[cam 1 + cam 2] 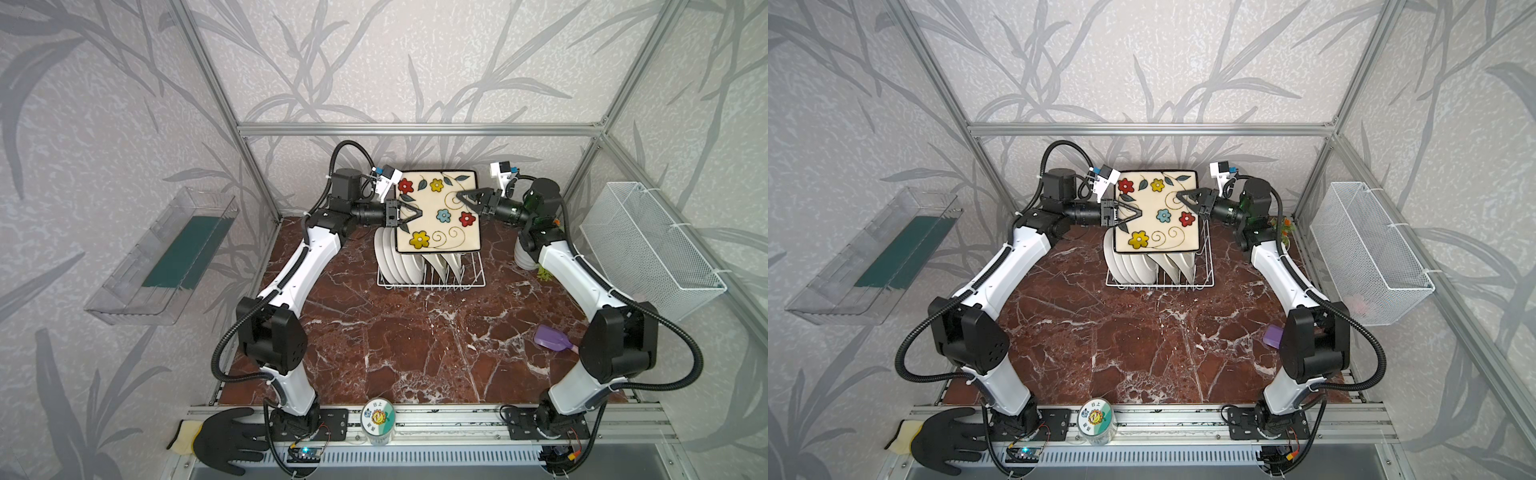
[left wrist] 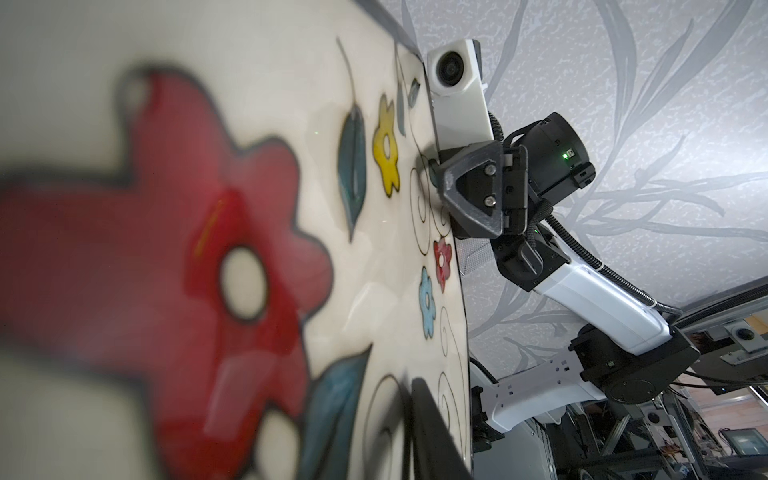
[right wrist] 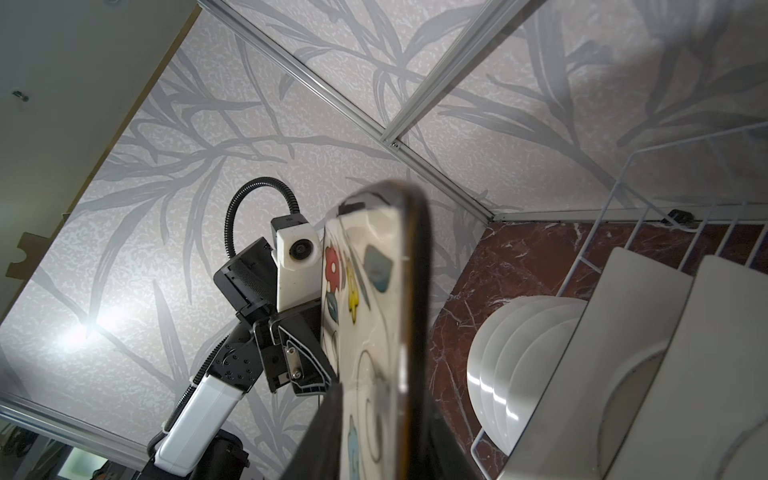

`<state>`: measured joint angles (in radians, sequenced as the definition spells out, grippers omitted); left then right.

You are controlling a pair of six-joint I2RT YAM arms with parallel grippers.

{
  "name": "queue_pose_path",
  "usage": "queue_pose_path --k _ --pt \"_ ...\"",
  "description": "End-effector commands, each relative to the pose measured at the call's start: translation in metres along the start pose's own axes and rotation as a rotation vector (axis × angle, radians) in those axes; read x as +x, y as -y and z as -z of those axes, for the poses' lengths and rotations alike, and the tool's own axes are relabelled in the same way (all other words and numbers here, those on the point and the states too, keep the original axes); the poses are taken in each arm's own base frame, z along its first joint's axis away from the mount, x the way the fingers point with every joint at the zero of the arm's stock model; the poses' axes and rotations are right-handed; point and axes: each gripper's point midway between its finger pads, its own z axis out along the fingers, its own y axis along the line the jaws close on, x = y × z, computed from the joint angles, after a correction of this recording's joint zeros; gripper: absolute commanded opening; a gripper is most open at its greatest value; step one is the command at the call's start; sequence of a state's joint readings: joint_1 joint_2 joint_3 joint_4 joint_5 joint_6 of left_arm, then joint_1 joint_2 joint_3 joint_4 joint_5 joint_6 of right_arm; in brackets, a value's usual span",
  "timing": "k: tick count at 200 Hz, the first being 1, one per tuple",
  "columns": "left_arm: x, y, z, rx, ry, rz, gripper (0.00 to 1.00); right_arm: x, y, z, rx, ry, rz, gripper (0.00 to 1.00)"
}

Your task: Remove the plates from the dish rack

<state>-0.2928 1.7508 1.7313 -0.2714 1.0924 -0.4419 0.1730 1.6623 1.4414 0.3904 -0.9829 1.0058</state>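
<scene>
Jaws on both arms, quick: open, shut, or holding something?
Left gripper: jaws closed on the floral plate's left edge.
Right gripper: jaws straddle its right edge; gripping or open cannot be told.

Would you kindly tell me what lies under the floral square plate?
White round plates stand in the dish rack beneath the floral square plate; it hides the rack's rear part.

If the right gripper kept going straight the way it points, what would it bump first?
The flowery square plate. The right gripper has its jaws on either side of that plate's edge, so the plate comes first. Past it, probably the left gripper.
</scene>
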Motion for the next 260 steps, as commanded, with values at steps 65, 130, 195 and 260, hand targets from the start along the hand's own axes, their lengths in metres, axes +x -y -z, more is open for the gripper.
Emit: queue_pose_path --k 65,130,195,260 --pt "-0.028 0.029 0.02 0.037 0.117 -0.043 0.0 -0.01 -0.003 0.01 0.074 0.066 0.089 0.73" --pt "-0.041 0.038 0.032 0.017 0.169 -0.066 0.0 -0.006 0.018 0.033 0.28 0.113 0.15 0.99" --pt "-0.071 0.034 0.085 -0.171 0.291 -0.12 0.0 0.019 -0.014 0.061 0.404 0.075 0.431 0.99" --pt "-0.082 0.013 0.142 -0.35 0.446 -0.091 0.0 0.079 -0.025 0.048 0.471 -0.128 0.65 0.99"
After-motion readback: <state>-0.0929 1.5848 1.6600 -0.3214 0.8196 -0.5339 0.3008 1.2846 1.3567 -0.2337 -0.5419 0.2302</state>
